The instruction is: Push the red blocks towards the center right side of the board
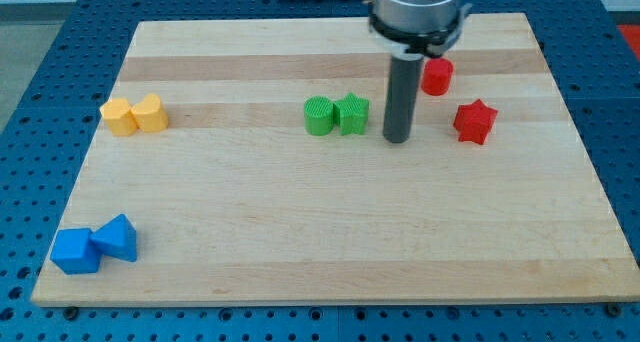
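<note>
A red cylinder (436, 76) stands near the view's upper right of the wooden board (330, 232). A red star block (475, 121) lies just below and right of it. My tip (397, 139) rests on the board, left of both red blocks and just right of the green pair. It touches no block. The tip sits about level with the red star and below the red cylinder, just left of which the rod stands.
A green cylinder (318, 115) and a green star (352, 113) touch each other near the board's middle top. Two yellow blocks (134, 114) sit at the left. Two blue blocks (95, 246) sit at the lower left corner.
</note>
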Action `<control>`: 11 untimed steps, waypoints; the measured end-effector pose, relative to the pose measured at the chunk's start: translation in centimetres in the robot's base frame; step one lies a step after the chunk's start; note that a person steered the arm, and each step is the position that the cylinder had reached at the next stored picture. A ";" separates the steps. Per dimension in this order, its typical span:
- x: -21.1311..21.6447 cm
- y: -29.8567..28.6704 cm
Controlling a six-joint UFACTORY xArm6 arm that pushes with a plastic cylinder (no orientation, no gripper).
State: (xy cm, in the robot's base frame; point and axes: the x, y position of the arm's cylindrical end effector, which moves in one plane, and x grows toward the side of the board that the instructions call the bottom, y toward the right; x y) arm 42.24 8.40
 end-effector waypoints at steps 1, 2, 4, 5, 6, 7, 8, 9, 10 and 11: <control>-0.3 0.9; -0.3 2.8; -0.3 7.6; -0.3 9.5; -1.0 10.5; -1.7 9.8; -1.4 6.3; -2.7 4.4; -6.3 3.7; -9.8 1.5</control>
State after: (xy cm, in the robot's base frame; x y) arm 32.44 9.90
